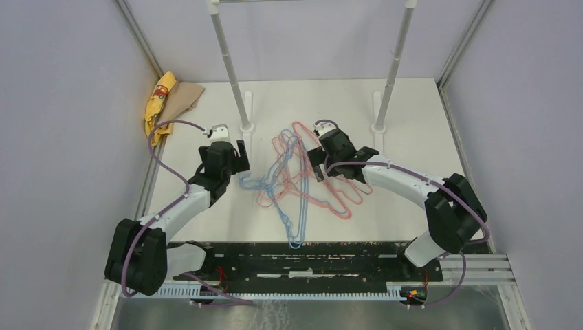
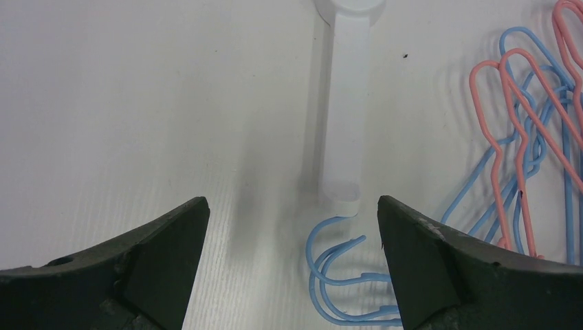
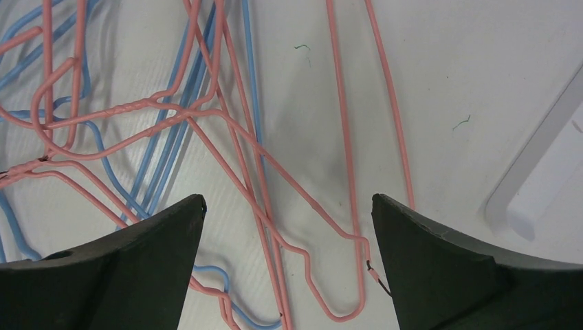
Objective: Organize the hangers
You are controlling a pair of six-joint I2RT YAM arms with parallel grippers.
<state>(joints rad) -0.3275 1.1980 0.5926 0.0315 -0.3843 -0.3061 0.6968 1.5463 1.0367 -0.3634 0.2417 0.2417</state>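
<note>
hangers [image 1: 285,175]: pink and blue, tangled flat on worktop [image 1: 412,130], between both grippers | left gripper [image 2: 292,203]: jaws wide apart, nothing clamped, blue hooks lie between its fingers, nearer the right one | right gripper [image 3: 287,199]: jaws wide apart, nothing clamped, pink wires cross under the gap

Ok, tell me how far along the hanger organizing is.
Done: nothing visible. The hangers, pink and blue, lie tangled in one pile on the table, and none is on the visible part of the rack. In hand: nothing. The left gripper and right gripper are both open and empty above the pile. Left: seemingly everything, separating and sorting every hanger.
</note>
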